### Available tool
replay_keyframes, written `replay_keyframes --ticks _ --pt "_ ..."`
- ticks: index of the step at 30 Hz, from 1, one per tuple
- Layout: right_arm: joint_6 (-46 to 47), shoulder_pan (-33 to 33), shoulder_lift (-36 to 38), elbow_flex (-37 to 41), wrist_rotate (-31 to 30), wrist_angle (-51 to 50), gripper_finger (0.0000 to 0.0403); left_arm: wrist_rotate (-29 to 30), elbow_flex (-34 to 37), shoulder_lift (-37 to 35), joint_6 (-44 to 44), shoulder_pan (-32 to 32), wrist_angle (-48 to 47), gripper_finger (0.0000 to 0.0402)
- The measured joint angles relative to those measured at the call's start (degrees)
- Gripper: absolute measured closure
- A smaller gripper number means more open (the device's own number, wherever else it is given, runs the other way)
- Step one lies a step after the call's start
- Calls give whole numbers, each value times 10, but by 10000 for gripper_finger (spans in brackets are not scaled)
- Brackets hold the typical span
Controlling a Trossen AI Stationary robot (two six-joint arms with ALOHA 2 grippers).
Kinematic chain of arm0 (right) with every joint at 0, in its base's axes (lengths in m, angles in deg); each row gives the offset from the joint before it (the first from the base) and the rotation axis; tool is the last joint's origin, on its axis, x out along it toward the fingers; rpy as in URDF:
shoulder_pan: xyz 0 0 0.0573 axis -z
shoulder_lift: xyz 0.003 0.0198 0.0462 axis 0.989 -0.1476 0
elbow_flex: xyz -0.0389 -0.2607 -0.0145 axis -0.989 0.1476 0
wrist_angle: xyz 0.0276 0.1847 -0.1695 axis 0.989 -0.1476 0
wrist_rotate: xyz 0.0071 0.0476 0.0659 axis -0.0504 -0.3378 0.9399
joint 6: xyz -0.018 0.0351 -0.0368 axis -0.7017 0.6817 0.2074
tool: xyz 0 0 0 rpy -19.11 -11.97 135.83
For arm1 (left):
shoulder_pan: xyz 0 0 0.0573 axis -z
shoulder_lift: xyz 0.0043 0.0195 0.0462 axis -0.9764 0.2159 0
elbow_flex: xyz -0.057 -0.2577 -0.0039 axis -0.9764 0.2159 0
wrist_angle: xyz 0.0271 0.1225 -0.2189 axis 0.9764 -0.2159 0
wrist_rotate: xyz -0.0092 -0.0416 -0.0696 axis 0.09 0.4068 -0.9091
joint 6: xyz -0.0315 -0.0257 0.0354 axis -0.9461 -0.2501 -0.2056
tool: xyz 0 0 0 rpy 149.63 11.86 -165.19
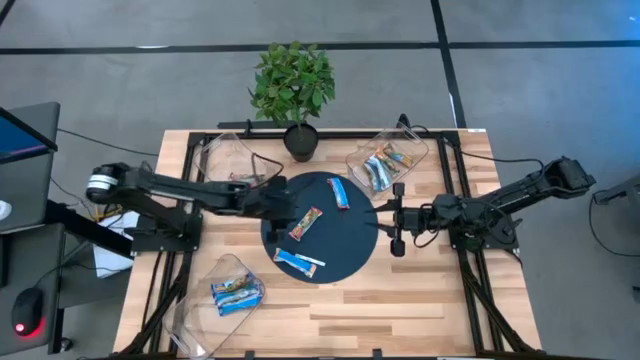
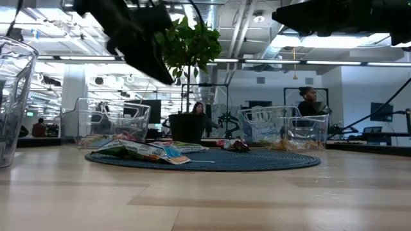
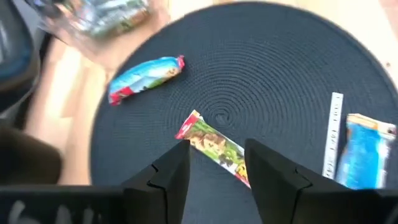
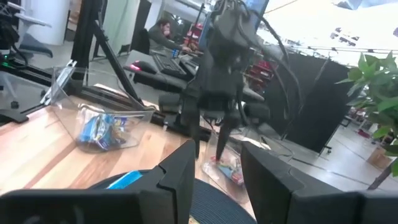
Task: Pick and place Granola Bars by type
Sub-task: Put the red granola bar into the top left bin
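On the round dark blue mat (image 1: 320, 228) lie three Granola Bars: a blue one (image 1: 340, 192) at the far side, a green-and-red one (image 1: 305, 224) in the middle, and a blue-and-white one (image 1: 298, 262) near the front with a thin white strip (image 3: 334, 134) beside it. My left gripper (image 1: 285, 205) hangs open above the mat's left part, slanting down. In its wrist view the green-and-red bar (image 3: 214, 146) shows just ahead of the gap between its fingers (image 3: 217, 152), untouched. My right gripper (image 1: 392, 225) stands open and level at the mat's right edge, with nothing between its fingers (image 4: 214, 177).
Three clear bins stand around the mat: far right (image 1: 385, 165) with mixed bars, near left (image 1: 228, 292) with blue bars, far left (image 1: 235, 160). A potted plant (image 1: 293, 85) stands at the far edge. People sit in the room beyond the table (image 2: 308, 102).
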Motion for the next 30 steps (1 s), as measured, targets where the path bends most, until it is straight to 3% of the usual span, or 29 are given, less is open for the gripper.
replay_keyframes --ticks 5,11,19,30 --pt "-15 -1 0 0 1 0 280 -22 -22 83 5 -31 28 227" --pt "-30 -2 0 0 1 -1 281 -19 -87 167 119 -53 34 202" --pt "-30 0 0 0 1 -13 281 -21 -184 288 251 -58 46 199" --pt "-30 0 0 0 1 -40 281 -4 -289 410 299 -58 40 199"
